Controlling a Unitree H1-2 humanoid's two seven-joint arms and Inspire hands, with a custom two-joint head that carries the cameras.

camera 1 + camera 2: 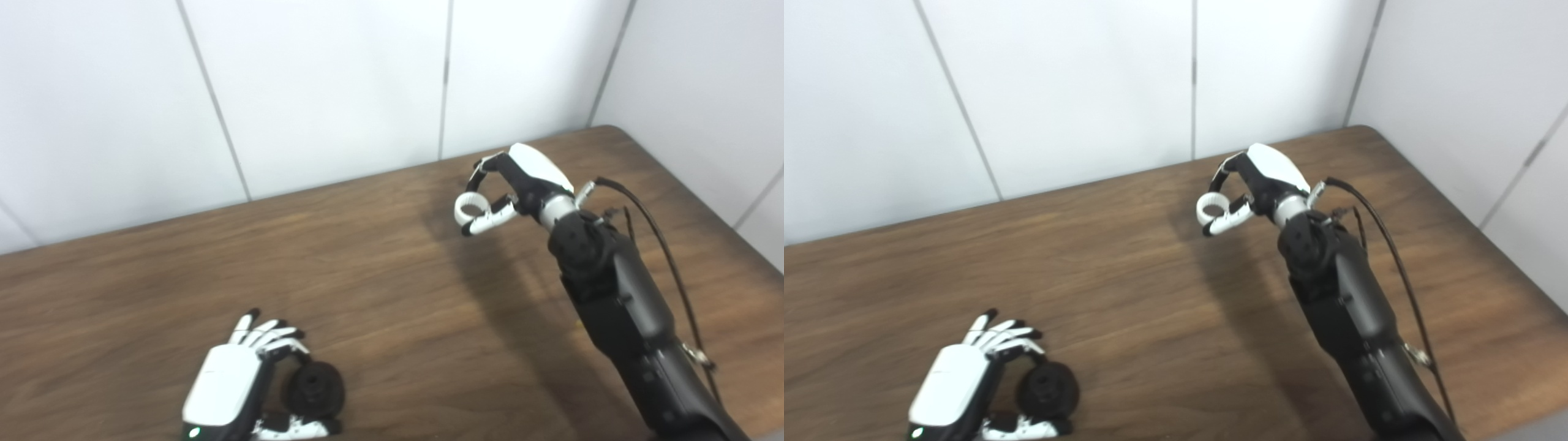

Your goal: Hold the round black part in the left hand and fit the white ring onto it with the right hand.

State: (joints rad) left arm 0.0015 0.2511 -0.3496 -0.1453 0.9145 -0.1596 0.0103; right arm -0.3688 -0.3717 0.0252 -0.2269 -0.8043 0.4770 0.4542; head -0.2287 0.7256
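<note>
The round black part (315,389) sits near the table's front left, held between the fingers and thumb of my left hand (236,383). It also shows in the right eye view (1048,389), with the left hand (961,383) beside it. My right hand (520,180) is raised over the back right of the table. It pinches the white ring (470,207) between fingers and thumb. The ring also shows in the right eye view (1211,207). The two hands are far apart.
The brown wooden table (380,294) runs to a white panelled wall at the back and right. A black cable (661,245) hangs along my right forearm.
</note>
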